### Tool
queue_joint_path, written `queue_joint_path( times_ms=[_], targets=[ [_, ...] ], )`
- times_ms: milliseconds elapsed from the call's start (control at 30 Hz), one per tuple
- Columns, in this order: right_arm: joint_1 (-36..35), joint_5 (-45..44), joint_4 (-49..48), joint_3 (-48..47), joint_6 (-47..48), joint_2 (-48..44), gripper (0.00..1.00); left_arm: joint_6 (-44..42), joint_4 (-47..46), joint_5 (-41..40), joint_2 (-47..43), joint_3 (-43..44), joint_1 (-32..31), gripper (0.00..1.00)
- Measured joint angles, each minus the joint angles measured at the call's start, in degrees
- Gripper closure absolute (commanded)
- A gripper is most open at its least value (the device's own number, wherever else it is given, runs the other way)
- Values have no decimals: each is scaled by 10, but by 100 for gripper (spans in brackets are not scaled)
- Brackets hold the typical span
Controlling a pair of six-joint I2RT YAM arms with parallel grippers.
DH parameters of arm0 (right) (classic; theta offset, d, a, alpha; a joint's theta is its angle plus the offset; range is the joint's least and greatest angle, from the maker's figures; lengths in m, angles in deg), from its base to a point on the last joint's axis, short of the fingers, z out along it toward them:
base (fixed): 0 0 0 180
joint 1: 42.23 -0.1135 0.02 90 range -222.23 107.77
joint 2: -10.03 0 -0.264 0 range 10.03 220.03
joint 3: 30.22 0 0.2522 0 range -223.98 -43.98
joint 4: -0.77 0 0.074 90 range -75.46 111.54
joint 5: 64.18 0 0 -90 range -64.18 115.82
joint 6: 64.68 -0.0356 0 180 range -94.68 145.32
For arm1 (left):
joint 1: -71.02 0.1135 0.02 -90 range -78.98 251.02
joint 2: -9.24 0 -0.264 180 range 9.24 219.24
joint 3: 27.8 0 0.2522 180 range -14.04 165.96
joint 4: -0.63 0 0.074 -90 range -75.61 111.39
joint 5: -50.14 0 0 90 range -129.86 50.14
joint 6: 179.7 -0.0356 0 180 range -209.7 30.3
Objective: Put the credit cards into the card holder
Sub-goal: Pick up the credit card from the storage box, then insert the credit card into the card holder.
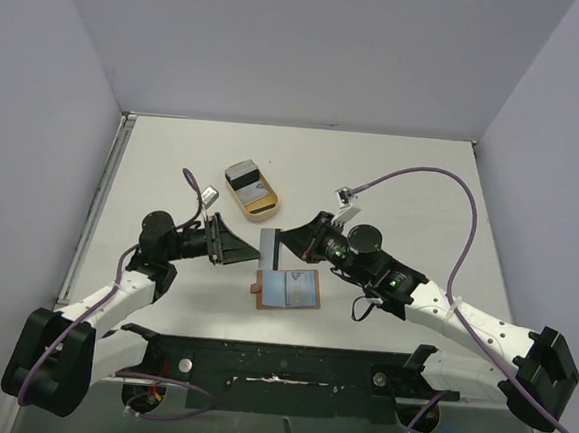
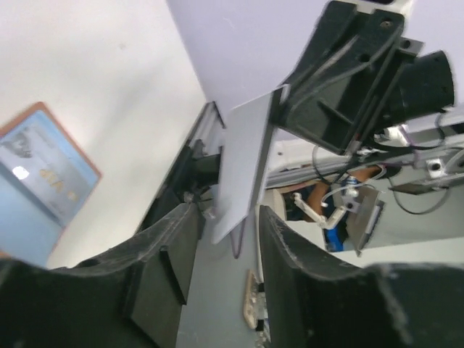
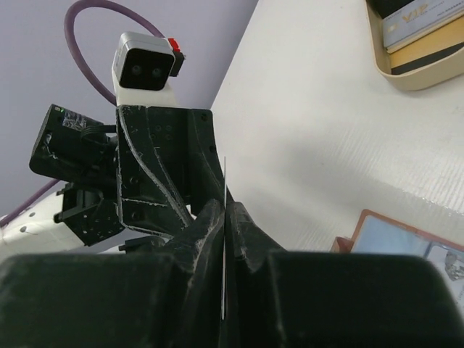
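Observation:
A pale grey credit card (image 1: 268,247) hangs edge-up above the table between both grippers. My right gripper (image 1: 285,242) is shut on it; in the right wrist view the card (image 3: 224,181) shows edge-on, pinched between the jaws of the gripper (image 3: 226,206). My left gripper (image 1: 250,246) stands open, and the card's (image 2: 243,167) lower corner sits in the gap of the gripper (image 2: 228,217) without touching either finger. The brown card holder (image 1: 286,289) lies open just below, blue-grey inside, with a card (image 2: 40,174) tucked in one pocket.
A tan oval tray (image 1: 261,207) at the back holds more cards (image 3: 424,29) stacked inside. The grey enclosure walls close in left, right and behind. A black rail runs along the near edge (image 1: 278,361).

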Motion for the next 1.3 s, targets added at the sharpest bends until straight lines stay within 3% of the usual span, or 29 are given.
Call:
queue_joint_path(
  times_ms=[300, 500, 733, 1000, 1233, 1300],
  targets=[
    [14, -24, 52, 33, 20, -17, 100, -174, 263, -103, -3, 39, -3, 59],
    [26, -39, 103, 33, 32, 31, 100, -272, 393, -205, 38, 70, -38, 58],
    [26, -39, 176, 8, 42, 122, 100, -324, 454, -297, 105, 81, -97, 56],
    [26, -30, 202, -16, 49, 153, 100, -355, 485, -367, 168, 107, -144, 56],
    [26, -11, 201, -16, 50, 181, 100, -359, 491, -406, 173, 112, -158, 63],
    [26, -13, 202, -16, 50, 186, 100, -359, 492, -414, 173, 112, -161, 74]
  ],
)
